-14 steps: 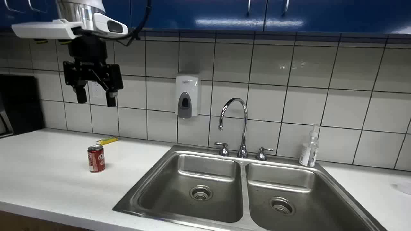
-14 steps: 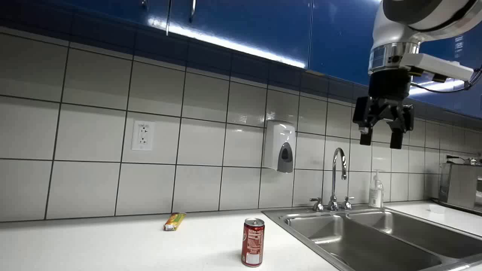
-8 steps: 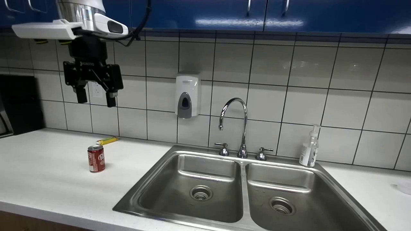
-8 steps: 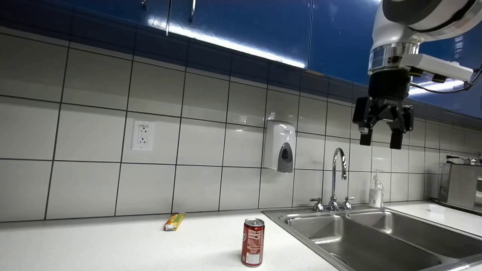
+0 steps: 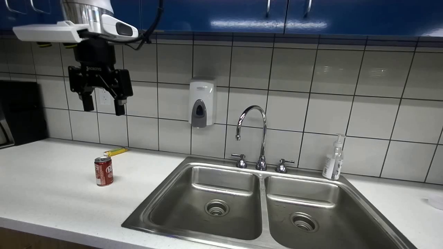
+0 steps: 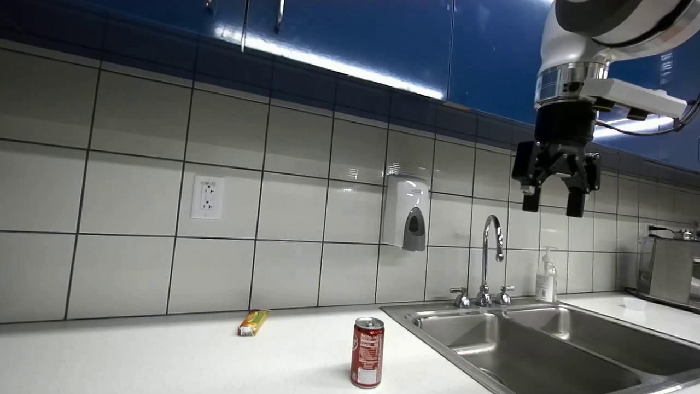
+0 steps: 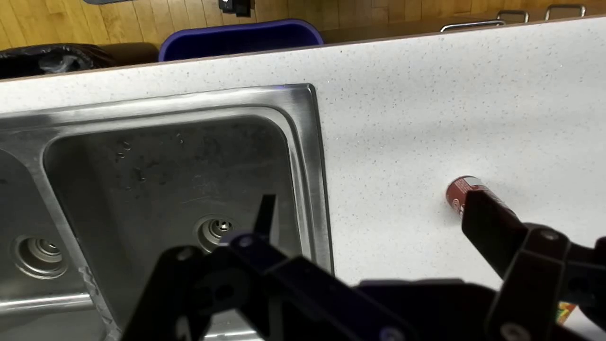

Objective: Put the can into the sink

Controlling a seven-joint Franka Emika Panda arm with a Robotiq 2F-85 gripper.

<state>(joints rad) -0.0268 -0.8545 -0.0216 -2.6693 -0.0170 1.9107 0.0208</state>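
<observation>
A robot gripper hangs high above a white counter, its fingers spread wide with nothing between them, as a small red can stands upright on the countertop, left of a sink with two basins in both exterior views. The step in hand appears to be the reach for the can. In the wrist view the can shows off to one side, partly hidden by a finger, so the gripper likely needs to shift left, away from the sink, and centre before dropping. A straight descent, one finger on each side of the can's middle, should keep it from tipping; a gentle squeeze should spare the thin metal. The yellow packet lies farther back, apart from the can. Once gripped, the can should rise above the rim before travelling right, short of the faucet.
</observation>
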